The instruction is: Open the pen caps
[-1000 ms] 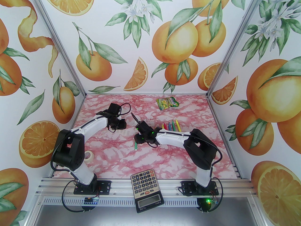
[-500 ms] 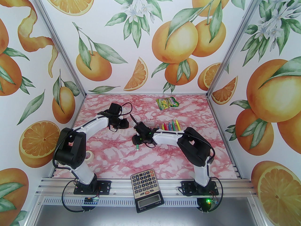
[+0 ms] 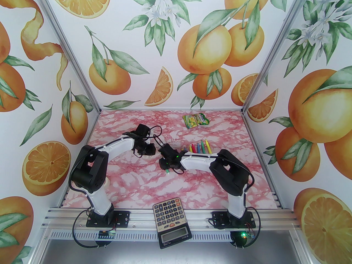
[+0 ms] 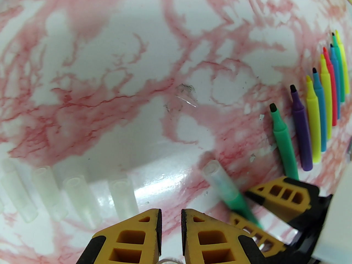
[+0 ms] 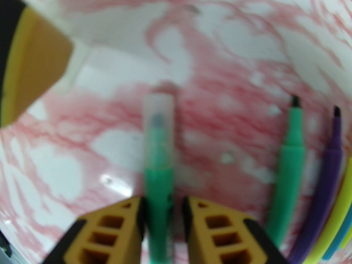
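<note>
My right gripper [image 5: 163, 201] was squeezed on the green pen [image 5: 158, 180], low on its body. The pen stuck straight out in front of my fingers. The clear cap [image 5: 159, 120] sat on its far end, up off the table [image 5: 247, 37]. So the long way of the pen ran from my right fingers forward to the cap. My left gripper [image 4: 170, 216] was nearly closed with nothing in it. From that gripper the cap was in front and off to the right, near but not touching. Its round end pointed up and to the left, away from my right fingers. My left gripper was the free one next to the cap, so I think it was the one to pull. It would have had to open first, then move right and close across the cap. The pull should go along the pen, not sideways. Farther out, in front and to the left, some loose caps [image 4: 79, 194] lay in a row. Far to the right lay the open pens [image 4: 316, 114], side by side.
</note>
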Controlling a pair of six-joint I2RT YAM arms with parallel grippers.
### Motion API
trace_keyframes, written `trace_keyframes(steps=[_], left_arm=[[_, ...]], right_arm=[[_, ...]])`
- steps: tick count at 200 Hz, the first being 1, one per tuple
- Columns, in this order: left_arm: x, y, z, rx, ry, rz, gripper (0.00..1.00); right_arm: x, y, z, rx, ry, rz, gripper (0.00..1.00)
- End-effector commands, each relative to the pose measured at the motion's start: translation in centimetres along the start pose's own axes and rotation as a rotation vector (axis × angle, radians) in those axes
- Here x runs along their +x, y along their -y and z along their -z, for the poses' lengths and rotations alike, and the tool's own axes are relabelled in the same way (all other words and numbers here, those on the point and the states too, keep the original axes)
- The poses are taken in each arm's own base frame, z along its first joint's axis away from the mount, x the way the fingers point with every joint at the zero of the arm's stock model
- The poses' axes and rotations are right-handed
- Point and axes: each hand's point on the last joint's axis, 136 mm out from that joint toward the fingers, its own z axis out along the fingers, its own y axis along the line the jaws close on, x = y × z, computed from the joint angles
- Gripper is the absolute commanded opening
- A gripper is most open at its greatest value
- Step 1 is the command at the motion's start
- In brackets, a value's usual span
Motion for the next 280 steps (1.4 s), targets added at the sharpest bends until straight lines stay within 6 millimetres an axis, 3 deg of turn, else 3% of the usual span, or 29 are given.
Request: trace_keyframes(steps=[1,40,102,198,243,280], left_arm=[[-0.9,0.7,-0.3,-0.036,0.002,-0.018,0.04],[-0.6,0.3,-1.6,-0.13,-0.025,-0.024,0.07],[-0.2,-0.6,-2.0,-0.193,-0.042,-0.023,0.18],[0.2,-0.5,-2.6,-0.191,-0.054,-0.03,0.25],[-0.7,0.3,-1.4,-0.166,-0.02,-0.039,0.26],[-2.2,1.4,0.8,-0.123,0.049,-0.049,0.34]], right_arm=[[1.7,2.8,0.3,0.081,-0.045,-0.035,0.31],[1.4,3.0,0.6,0.071,-0.038,-0.041,0.31],[1.4,3.8,1.0,0.089,-0.035,-0.043,0.31],[1.3,3.8,1.0,0.091,-0.031,-0.035,0.32],[1.3,3.6,1.2,0.081,-0.037,-0.023,0.35],[1.2,3.5,1.7,0.087,-0.046,0.012,0.39]])
